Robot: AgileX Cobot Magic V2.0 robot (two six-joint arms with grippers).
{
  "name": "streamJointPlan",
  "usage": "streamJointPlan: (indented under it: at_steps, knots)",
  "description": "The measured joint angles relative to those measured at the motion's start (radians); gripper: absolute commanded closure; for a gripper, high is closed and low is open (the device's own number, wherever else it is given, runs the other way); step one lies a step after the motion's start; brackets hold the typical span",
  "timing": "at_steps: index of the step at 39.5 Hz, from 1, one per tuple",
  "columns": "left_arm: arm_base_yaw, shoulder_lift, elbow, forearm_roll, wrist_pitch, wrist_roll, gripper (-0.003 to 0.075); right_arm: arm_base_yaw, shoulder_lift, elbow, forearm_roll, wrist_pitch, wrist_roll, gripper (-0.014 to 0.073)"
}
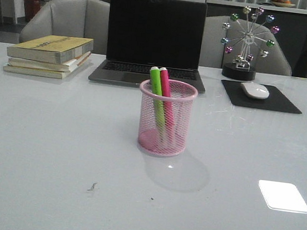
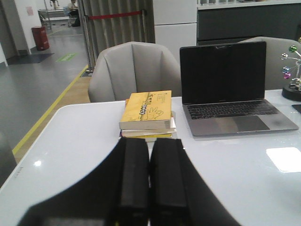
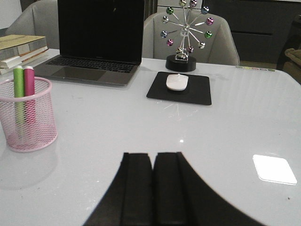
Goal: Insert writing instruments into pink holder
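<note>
My pink mesh holder stands mid-surface, at 6 o'clock from the laptop, holding the lime green marker and pink marker, both leaning. My left gripper and right gripper are pressed together, empty.

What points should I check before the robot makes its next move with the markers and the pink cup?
1. Green marker inside the pink cup: ok, it stands in the cup with its top above the rim.
2. Pink marker inside the cup: ok, it stands beside the green one.
3. Cup upright on the table: ok.
4. Left gripper holds nothing: ok, its fingers are shut together with nothing between them.
5. Right gripper holds nothing: ok, shut and apart from the cup.
6. Other markers left on the table: none seen in any view.
</note>
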Motion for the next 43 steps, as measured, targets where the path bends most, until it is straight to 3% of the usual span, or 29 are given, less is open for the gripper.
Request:
streamJointPlan:
  at_steps: [14,23,43]
  knots:
    - [0.020,-0.298,0.293,0.000,-0.045,0.000,0.0621,0.000,0.000,0.000,0.000,0.001,0.000,0.0555]
    - [0.020,-0.301,0.457,0.000,-0.223,0.000,0.0621,0.000,0.000,0.000,0.000,0.001,0.000,0.0555]
    - [0.020,-0.301,0.458,0.000,-0.240,0.000,0.0621,0.000,0.000,0.000,0.000,0.001,0.000,0.0555]
